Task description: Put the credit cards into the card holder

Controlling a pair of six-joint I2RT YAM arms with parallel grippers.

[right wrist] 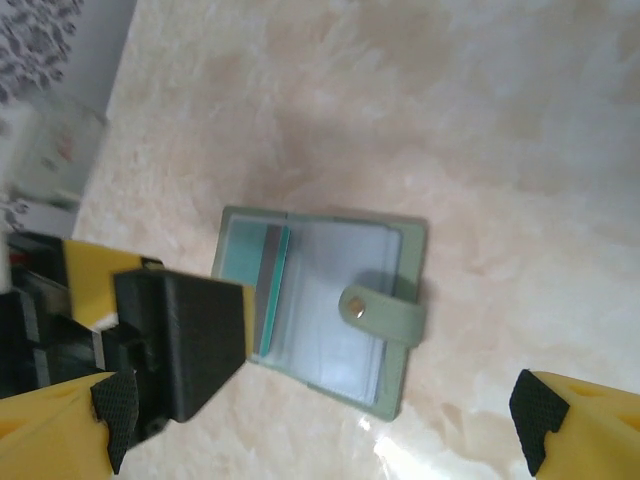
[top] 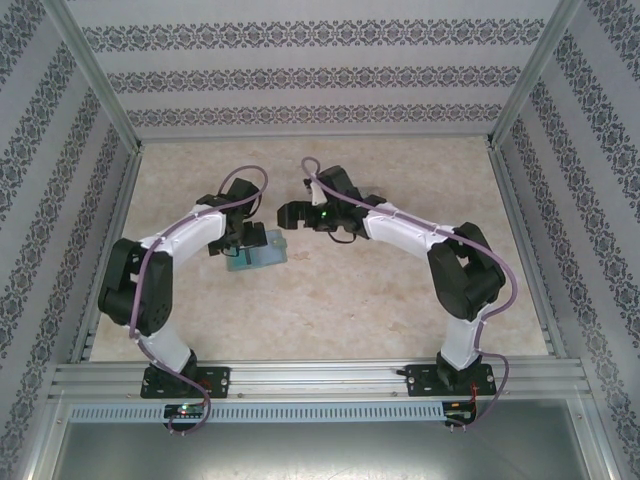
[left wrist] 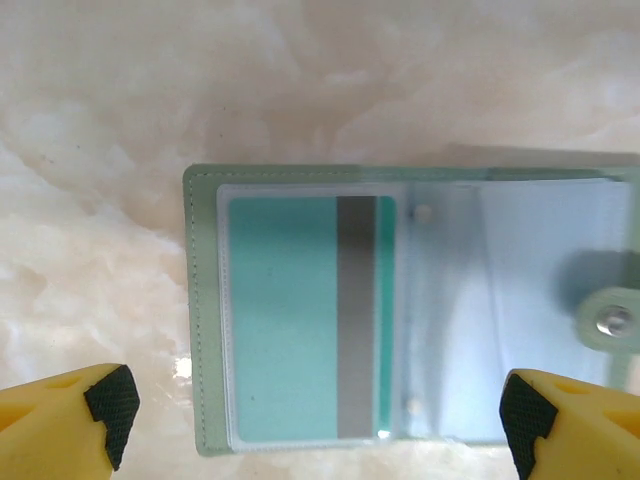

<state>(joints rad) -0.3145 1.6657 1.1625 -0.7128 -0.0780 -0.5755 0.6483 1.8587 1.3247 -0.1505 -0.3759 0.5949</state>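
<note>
The card holder [left wrist: 203, 300] lies open on the marble table, its clear sleeves facing up and its tab clasp [left wrist: 610, 322] folded over the right side. A teal credit card [left wrist: 285, 320] with a grey stripe sits inside the left sleeve. My left gripper [left wrist: 318, 415] hovers just above the holder, open, with nothing between its fingers. From above, the card holder [top: 258, 258] shows under the left gripper [top: 240, 238]. My right gripper [right wrist: 320, 420] is open and empty to the holder's right, looking at the card holder [right wrist: 410, 262], the teal card [right wrist: 243, 255] and the left gripper's black body [right wrist: 180, 335].
A clear plastic box [right wrist: 45, 150] stands toward the back middle of the table. The right gripper [top: 292, 213] hangs over the middle of the table. Metal frame rails [top: 300, 375] run along the near edge.
</note>
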